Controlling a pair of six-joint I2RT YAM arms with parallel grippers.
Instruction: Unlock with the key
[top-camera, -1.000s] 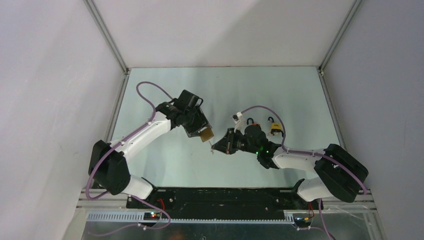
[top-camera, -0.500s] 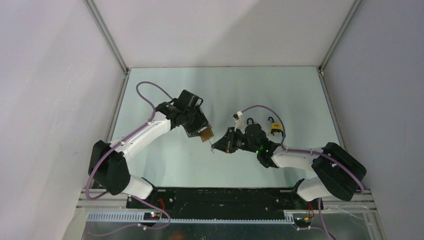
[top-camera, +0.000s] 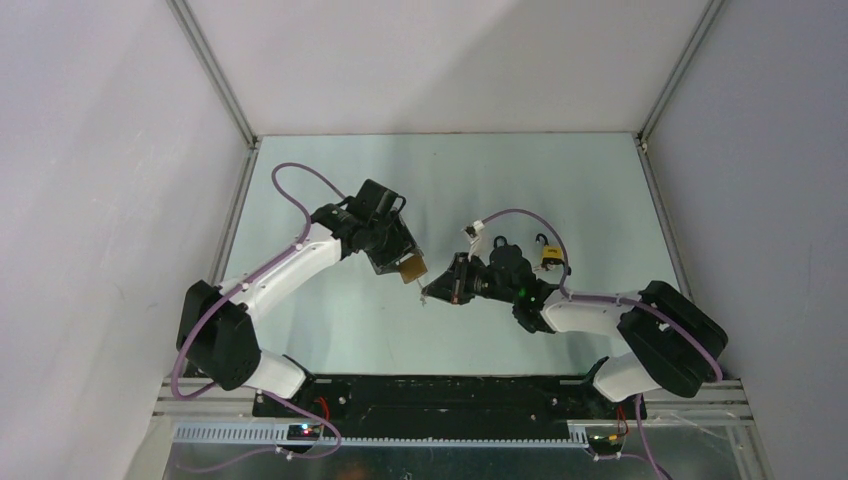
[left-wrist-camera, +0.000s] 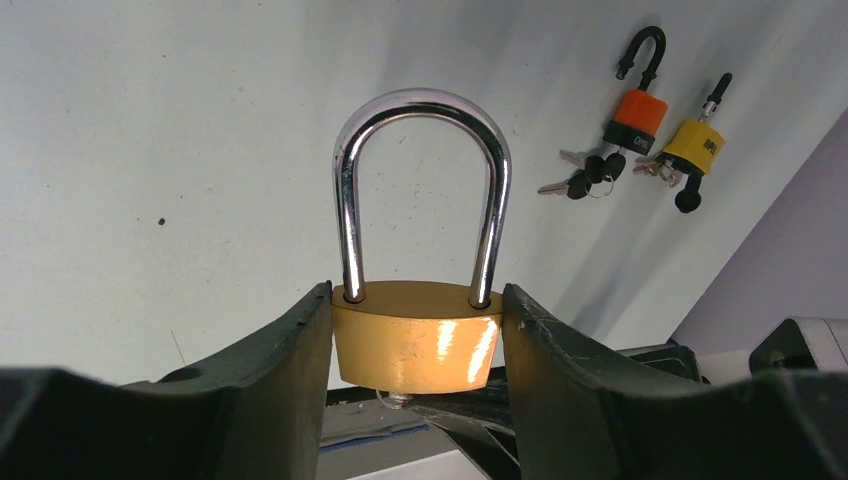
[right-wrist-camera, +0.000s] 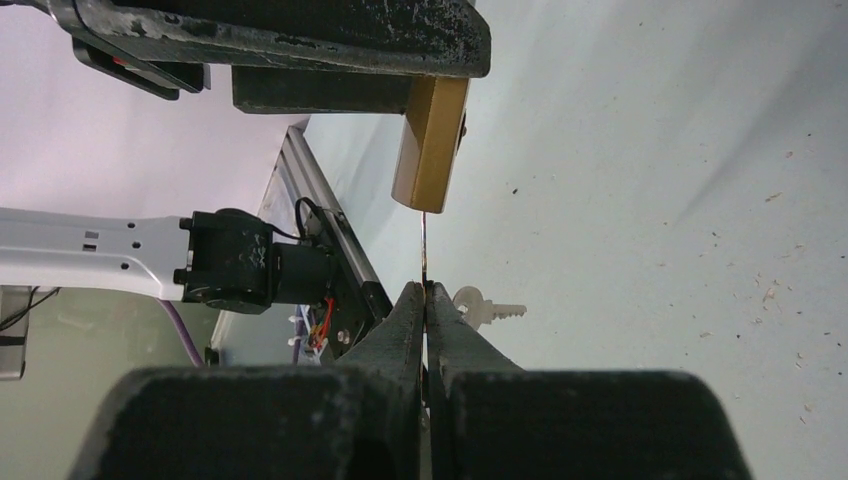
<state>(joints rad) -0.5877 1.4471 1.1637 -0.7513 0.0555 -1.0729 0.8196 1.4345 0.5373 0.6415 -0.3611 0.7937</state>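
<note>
**Holding a key up to the brass padlock**

We see the left jaws part-way open and clamped on the two sides of the brass padlock (left-wrist-camera: 415, 350), one finger (left-wrist-camera: 290, 350) on each flank of its body. Its steel shackle (left-wrist-camera: 420, 110) stands clear beyond the fingertips, with both legs seated in the body. The right jaws are pressed fully together on a thin key (right-wrist-camera: 424, 250), whose blade points straight at the padlock's underside. From the right wrist view the blade's tip appears to meet the brass, though we cannot tell whether it has entered the keyhole. A second key (right-wrist-camera: 487, 308) shows just beside the right fingertips.

From the top view, both sets of jaws meet over the middle of the tabletop (top-camera: 600, 190), the padlock (top-camera: 411, 270) held up off the surface between the two arms.

Farther out, toward the right side, an orange padlock (left-wrist-camera: 637, 108) and a yellow padlock (left-wrist-camera: 695, 145) lie close together on the tabletop. The orange one has one shackle leg out of its body. Black-headed keys (left-wrist-camera: 585, 183) lie touching them.
</note>
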